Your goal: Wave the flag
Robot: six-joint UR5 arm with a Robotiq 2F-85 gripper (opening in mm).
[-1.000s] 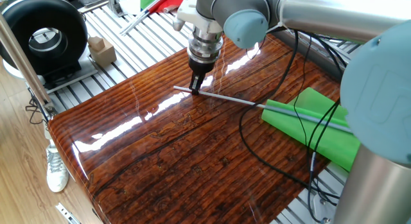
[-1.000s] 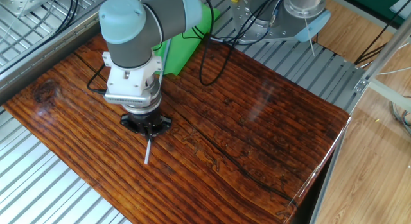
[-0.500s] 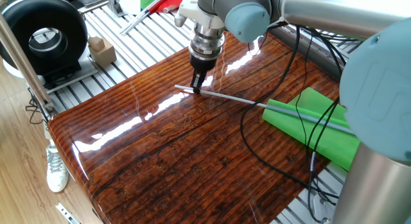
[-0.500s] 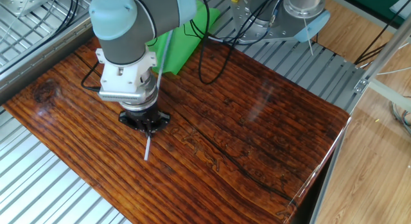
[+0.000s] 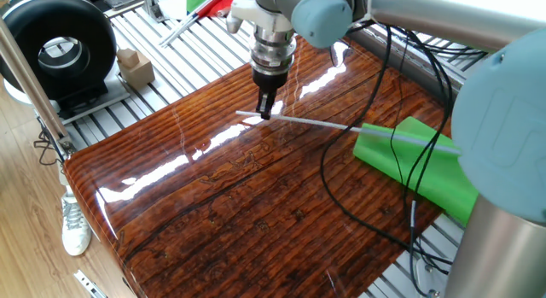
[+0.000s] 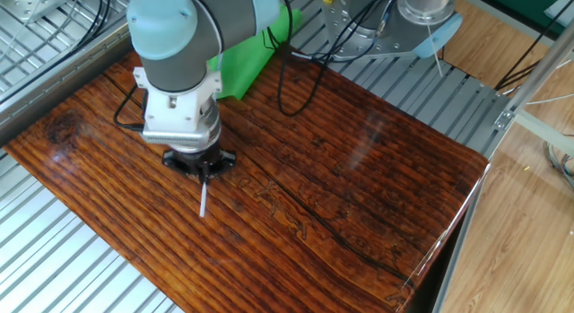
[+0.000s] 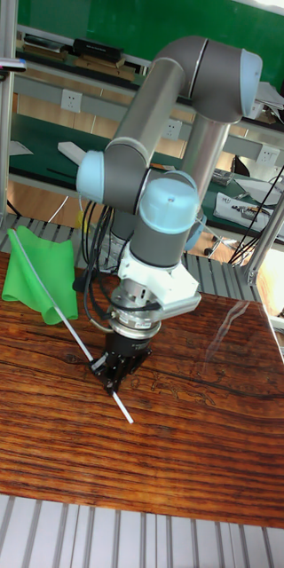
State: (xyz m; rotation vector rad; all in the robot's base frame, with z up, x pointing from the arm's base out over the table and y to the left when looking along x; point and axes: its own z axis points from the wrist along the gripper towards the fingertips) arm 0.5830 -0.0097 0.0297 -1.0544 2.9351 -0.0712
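The flag is a bright green cloth (image 5: 416,160) on a long thin grey rod (image 5: 317,123). My gripper (image 5: 265,113) points straight down over the wooden table (image 5: 222,204) and is shut on the rod near its bare end. A short stub of rod (image 6: 204,202) sticks out past the fingers. In the tall fixed view the rod (image 7: 53,295) rises at a slant from the gripper (image 7: 112,382) to the green cloth (image 7: 41,275), which sags onto the table's edge. In the other fixed view my arm partly hides the cloth (image 6: 249,60) behind the gripper (image 6: 205,172).
Black cables (image 5: 394,174) loop over the table beside the cloth. A black round device (image 5: 60,43) and a small wooden block (image 5: 135,66) sit on the slatted metal bench at the left. A red-and-green flag (image 5: 213,1) lies at the back.
The gripper has risen a little with the rod in it. The rod has swung, and the cloth end has lifted and shifted along the table's edge.
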